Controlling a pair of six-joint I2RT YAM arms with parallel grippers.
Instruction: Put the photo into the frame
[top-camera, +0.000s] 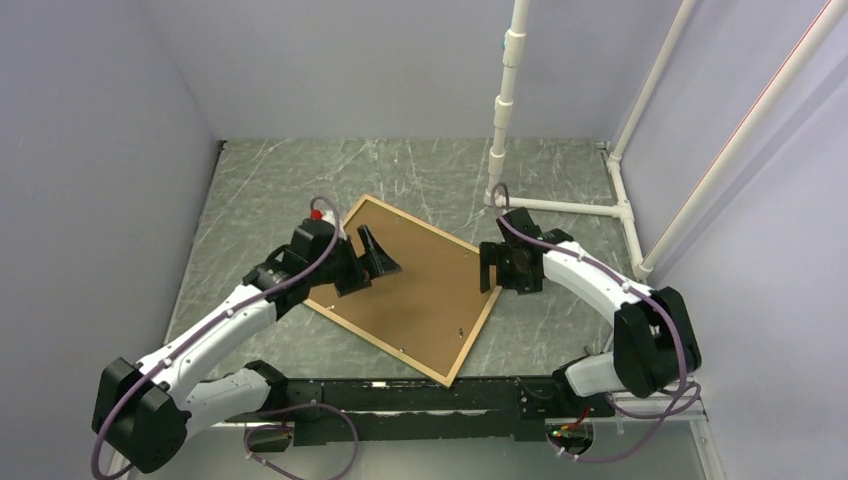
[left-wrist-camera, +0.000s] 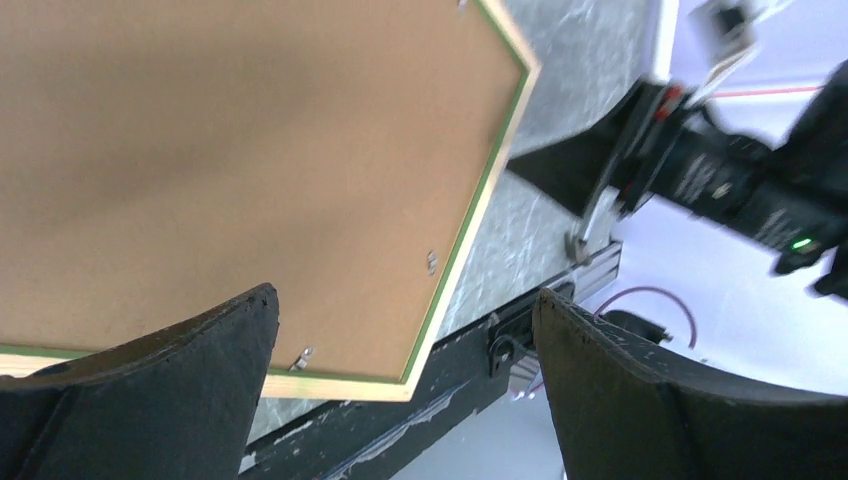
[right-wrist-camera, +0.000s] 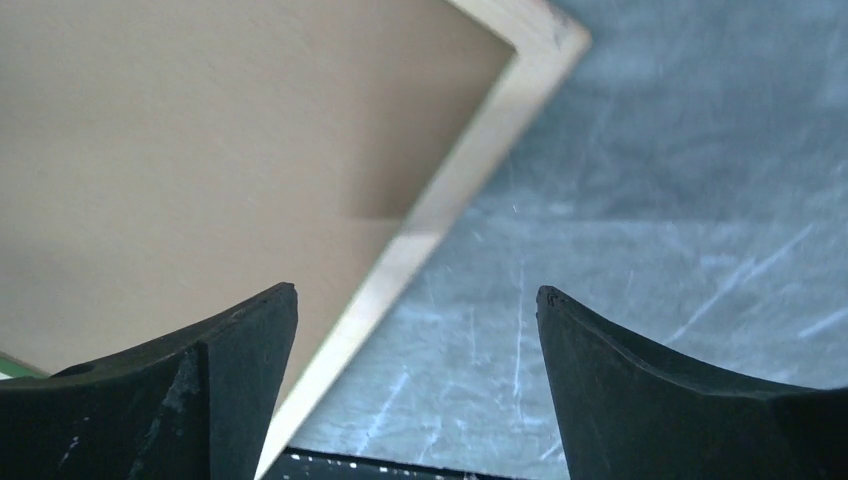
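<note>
one frame (right-wrist-camera: 495, 130) on worktop (top-camera: 280, 180), one brown backing board (top-camera: 410, 290) in it; left fingers (left-wrist-camera: 170, 390) and right fingers (right-wrist-camera: 170, 390), both pairs apart, empty.

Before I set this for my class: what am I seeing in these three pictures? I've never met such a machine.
Two white-and-black robot arms stand side by side. One picture looks down from above and behind; the other two come from cameras on each wrist, its black fingers at the bottom. On the grey marbled table lies a thin light-wood picture frame with a brown backing board inside. The left gripper hovers over the board, the right gripper by the frame's right-hand corner. Both are open, holding nothing.
</note>
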